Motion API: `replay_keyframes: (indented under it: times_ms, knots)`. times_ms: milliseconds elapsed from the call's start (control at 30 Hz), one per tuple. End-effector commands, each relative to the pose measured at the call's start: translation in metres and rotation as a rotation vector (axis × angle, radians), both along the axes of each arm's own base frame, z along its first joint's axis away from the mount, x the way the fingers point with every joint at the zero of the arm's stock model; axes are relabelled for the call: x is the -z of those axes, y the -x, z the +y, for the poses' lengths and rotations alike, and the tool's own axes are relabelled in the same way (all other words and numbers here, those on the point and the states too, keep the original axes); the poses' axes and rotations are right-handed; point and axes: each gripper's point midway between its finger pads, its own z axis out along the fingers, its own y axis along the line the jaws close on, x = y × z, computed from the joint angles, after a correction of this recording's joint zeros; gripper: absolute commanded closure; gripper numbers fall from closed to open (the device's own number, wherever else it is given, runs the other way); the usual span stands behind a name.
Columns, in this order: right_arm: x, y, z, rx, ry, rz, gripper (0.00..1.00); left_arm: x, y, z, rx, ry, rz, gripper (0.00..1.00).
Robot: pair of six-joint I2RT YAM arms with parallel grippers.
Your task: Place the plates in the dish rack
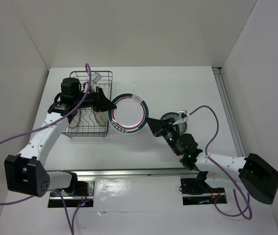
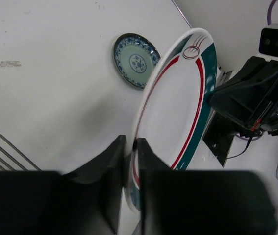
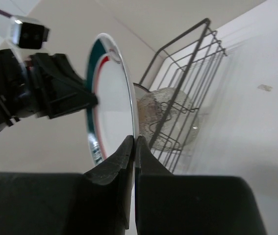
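Observation:
The white plate with red and teal rings [image 1: 129, 113] hangs just right of the dish rack [image 1: 88, 105], held by both grippers. My left gripper [image 1: 112, 106] is shut on its left rim, also seen in the left wrist view [image 2: 130, 144] on the plate [image 2: 178, 107]. My right gripper [image 1: 151, 122] is shut on the opposite rim, seen in the right wrist view [image 3: 134, 142] on the plate [image 3: 112, 98]. The small blue-green plate [image 1: 174, 120] lies on the table under the right arm [image 2: 136, 59]. A pale, brown-mottled plate [image 3: 165, 115] stands in the rack [image 3: 188, 83]. The grey plate also stands in the rack.
White walls enclose the table on three sides. A metal rail [image 1: 227, 107] runs along the right edge. Purple cables [image 1: 212, 117] loop from both arms.

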Motion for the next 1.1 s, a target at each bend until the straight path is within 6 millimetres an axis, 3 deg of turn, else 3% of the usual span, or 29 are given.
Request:
replay_keyframes:
  times_ms: [0,33,67,100,133,167,200,233,267,367,400,467,600,800,867,1000,1067]
  knots:
    - [-0.051,0.006,0.002,-0.035,-0.115,-0.102,1.00,-0.014,-0.003,-0.004,0.044,0.013,-0.075,0.84]
    - [-0.057,0.006,0.002,-0.035,-0.125,-0.110,1.00,-0.016,-0.008,-0.001,0.010,0.002,-0.071,1.00]
    - [-0.053,0.006,0.004,-0.043,-0.104,-0.109,0.86,-0.015,-0.010,0.001,-0.008,-0.006,-0.073,1.00]
    - [-0.048,0.003,0.008,-0.043,-0.081,-0.090,0.56,-0.020,-0.012,0.004,-0.034,-0.017,-0.086,1.00]
    - [-0.052,-0.002,0.008,-0.031,-0.070,-0.094,0.01,-0.016,-0.021,0.015,-0.132,-0.059,-0.078,1.00]
    - [-0.048,-0.005,0.012,-0.029,-0.040,-0.081,0.00,-0.032,-0.021,0.025,-0.199,-0.078,-0.129,1.00]
    - [-0.032,-0.009,0.017,-0.028,0.028,-0.036,0.00,-0.037,-0.024,0.036,-0.276,-0.107,-0.151,1.00]
    - [-0.030,-0.011,0.018,-0.026,0.055,-0.028,0.00,-0.041,-0.037,0.065,-0.453,-0.185,-0.187,1.00]
    - [-0.031,-0.014,0.021,-0.024,0.072,-0.027,0.00,-0.048,-0.037,0.081,-0.546,-0.214,-0.214,1.00]
    - [-0.019,-0.015,0.027,-0.043,0.120,-0.004,0.00,-0.081,-0.022,0.138,-0.852,-0.285,-0.323,1.00]
    - [-0.014,-0.017,0.024,-0.034,0.127,0.003,0.00,-0.085,-0.017,0.149,-0.900,-0.300,-0.345,1.00]
    - [-0.003,-0.019,0.024,-0.039,0.143,0.028,0.00,-0.103,0.001,0.162,-0.953,-0.302,-0.421,1.00]
    - [0.002,-0.024,0.019,-0.050,0.155,0.045,0.00,-0.110,0.013,0.190,-1.081,-0.361,-0.487,1.00]
    - [-0.020,-0.036,0.017,-0.078,0.212,0.021,0.00,-0.102,0.019,0.249,-1.378,-0.562,-0.489,1.00]
    - [-0.025,-0.035,0.017,-0.094,0.209,0.011,0.00,-0.095,0.018,0.256,-1.404,-0.610,-0.503,1.00]
    - [-0.030,-0.036,0.007,-0.094,0.204,-0.001,0.00,-0.100,0.014,0.257,-1.429,-0.591,-0.551,1.00]
    - [-0.029,-0.033,0.005,-0.112,0.205,-0.007,0.00,-0.090,0.006,0.257,-1.409,-0.639,-0.531,1.00]
